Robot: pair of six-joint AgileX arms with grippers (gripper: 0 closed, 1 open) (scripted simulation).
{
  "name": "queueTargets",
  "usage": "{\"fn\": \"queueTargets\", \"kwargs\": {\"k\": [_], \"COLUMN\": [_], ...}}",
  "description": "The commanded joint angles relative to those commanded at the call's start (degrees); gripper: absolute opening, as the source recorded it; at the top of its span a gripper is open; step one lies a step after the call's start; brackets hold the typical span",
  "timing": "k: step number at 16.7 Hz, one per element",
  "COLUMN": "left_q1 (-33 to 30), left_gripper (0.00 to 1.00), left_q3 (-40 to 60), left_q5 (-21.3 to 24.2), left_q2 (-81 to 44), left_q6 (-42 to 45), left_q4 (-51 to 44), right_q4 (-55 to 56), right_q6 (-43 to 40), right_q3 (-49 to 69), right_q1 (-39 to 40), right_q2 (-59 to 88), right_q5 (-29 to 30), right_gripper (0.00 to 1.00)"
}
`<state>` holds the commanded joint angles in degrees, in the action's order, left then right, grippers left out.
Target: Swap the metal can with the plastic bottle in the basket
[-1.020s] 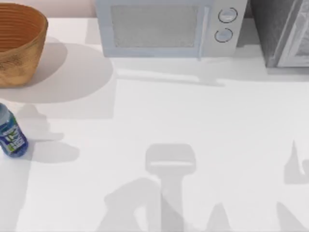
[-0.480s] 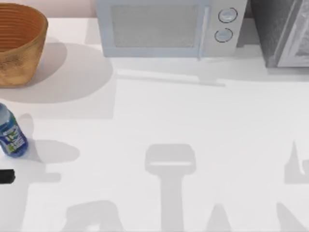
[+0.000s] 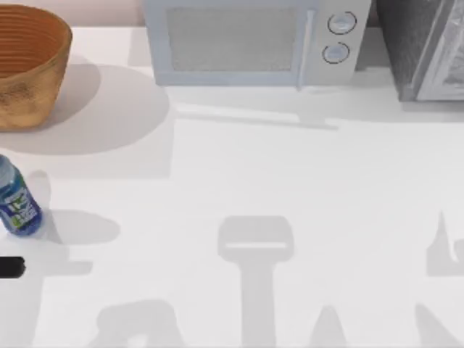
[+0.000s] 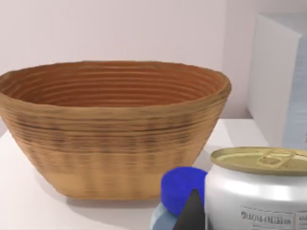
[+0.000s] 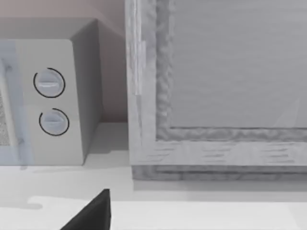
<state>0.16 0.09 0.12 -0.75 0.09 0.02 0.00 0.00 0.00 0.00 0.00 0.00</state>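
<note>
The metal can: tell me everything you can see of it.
In the left wrist view the metal can stands upright close to the camera, with silvery-white sides, small printed text low on its wall and a dull gold top carrying a pull tab. It stands outside the wicker basket, next to the plastic bottle. Whether they touch is unclear.

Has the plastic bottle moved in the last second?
No. In the top view the plastic bottle stands at the same spot on the table's left edge, the same gap below the basket. The dark left tool tip has come in below it.
</note>
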Motion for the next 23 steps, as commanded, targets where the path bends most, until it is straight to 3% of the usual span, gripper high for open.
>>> {"fn": "queueTargets", "kwargs": {"k": [4, 9, 23], "left_q1": [-0.49, -2.72, -14.57], "left_gripper": [0.0, 0.0, 0.0], "left_q3": [2.33, 10.0, 43.67], "left_q5": [2.51, 10.15, 45.03], "left_q2": [-6.74, -23.49, -95.3], "left_q6": [0.02, 0.27, 1.29], "left_q4": [2.84, 11.95, 51.65], "right_q4": [0.0, 0.0, 0.0], "right_q6": [0.0, 0.0, 0.0], "right_q3": [0.0, 0.0, 0.0], "right_q1": [0.0, 0.0, 0.0], "right_q2": [0.0, 0.0, 0.0], "right_q5": [0.0, 0.0, 0.0], "right_gripper": [1.0, 1.0, 1.0]}}
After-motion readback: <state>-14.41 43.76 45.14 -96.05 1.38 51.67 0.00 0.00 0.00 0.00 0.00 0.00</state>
